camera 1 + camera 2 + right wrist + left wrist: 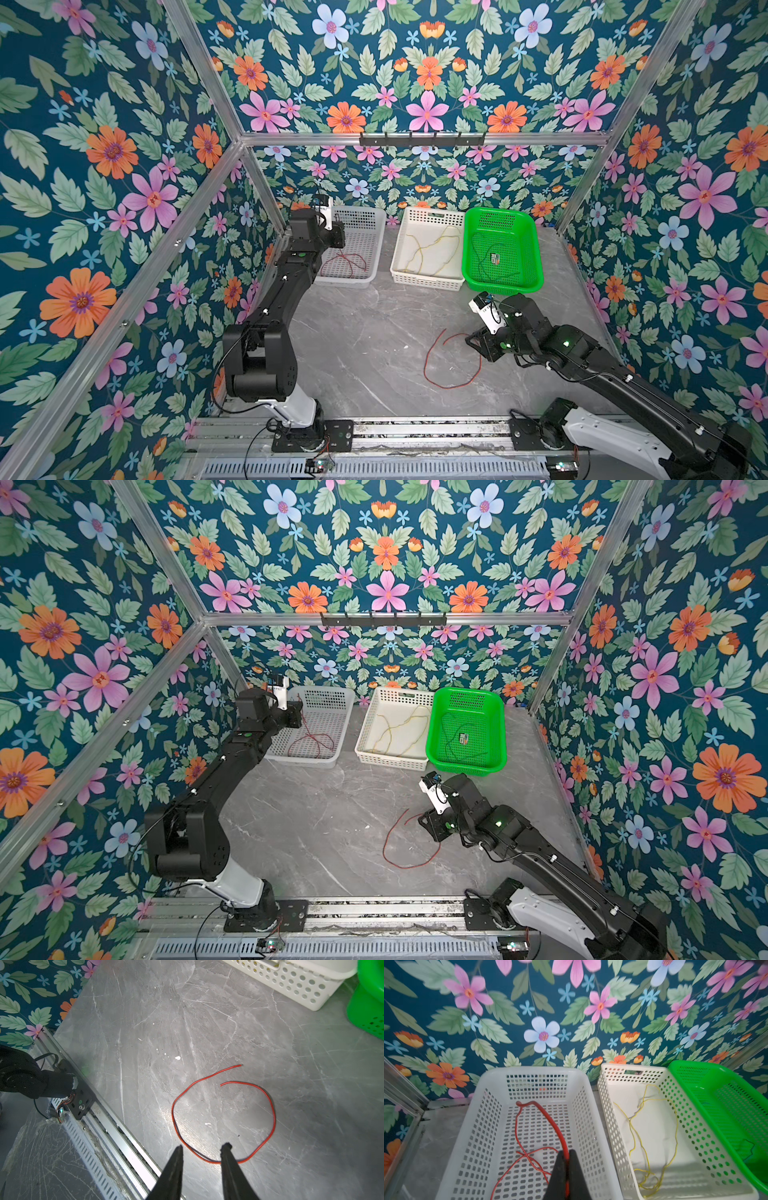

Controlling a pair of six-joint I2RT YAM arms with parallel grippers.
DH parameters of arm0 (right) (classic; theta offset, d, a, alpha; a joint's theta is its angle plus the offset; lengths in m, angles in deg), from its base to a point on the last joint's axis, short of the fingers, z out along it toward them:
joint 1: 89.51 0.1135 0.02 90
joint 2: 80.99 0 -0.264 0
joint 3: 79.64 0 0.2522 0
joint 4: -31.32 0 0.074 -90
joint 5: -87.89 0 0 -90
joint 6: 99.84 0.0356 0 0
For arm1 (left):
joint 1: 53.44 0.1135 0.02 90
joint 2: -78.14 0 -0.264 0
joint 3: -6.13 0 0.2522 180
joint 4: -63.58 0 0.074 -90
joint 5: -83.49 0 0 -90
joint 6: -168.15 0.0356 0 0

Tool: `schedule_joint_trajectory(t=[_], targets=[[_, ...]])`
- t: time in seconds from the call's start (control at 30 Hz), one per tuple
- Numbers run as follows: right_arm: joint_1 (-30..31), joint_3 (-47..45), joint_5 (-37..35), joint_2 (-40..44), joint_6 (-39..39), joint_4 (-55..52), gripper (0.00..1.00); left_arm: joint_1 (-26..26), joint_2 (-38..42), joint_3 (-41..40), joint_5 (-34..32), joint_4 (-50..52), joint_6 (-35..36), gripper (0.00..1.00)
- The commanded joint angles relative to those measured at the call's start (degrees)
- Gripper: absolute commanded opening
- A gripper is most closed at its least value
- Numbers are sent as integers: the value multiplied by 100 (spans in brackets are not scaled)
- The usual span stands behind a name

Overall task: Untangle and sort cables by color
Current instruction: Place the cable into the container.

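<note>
My left gripper point(566, 1154) is shut on a red cable point(550, 1124), which arches up and drops into the left white basket point(533, 1069). More red cable point(345, 264) lies looped on that basket's floor. A second red cable point(270, 1109) lies in an open ring on the grey table point(365, 332). My right gripper point(202, 1148) hovers open over the right side of this ring, with nothing between its fingers. Yellow cables point(428, 249) lie in the middle white basket point(428, 282). A dark green cable point(486, 266) lies in the green basket point(503, 286).
The three baskets stand side by side along the back wall. Floral walls with aluminium frame posts close in the table on three sides. A metal rail point(415, 432) carrying both arm bases runs along the front edge. A small label card point(494, 258) lies in the green basket.
</note>
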Motion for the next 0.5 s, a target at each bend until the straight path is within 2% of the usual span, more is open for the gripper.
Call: schedule_joint_trajectory(t=[0.0, 0.13, 0.17, 0.2, 0.27, 0.33, 0.47], targets=[[0, 80, -3, 18, 24, -10, 33, 65, -275, -83, 119, -535, -180, 0], [4, 88, -32, 23, 11, -75, 33, 96, -632, -142, 260, -717, -333, 0], [5, 90, -24, 4, 14, -75, 33, 96, -712, -128, 303, -721, -375, 5], [3, 90, -16, -27, 26, -66, 33, 96, -770, -120, 373, -734, -425, 24], [5, 94, 12, -98, 34, -35, 33, 98, -816, -185, 548, -848, -578, 68], [-3, 106, 52, -160, 40, 11, 33, 96, -772, -326, 790, -1086, -731, 98], [4, 133, 117, -319, 48, 116, 33, 104, -488, -663, 1267, -1577, -992, 100]])
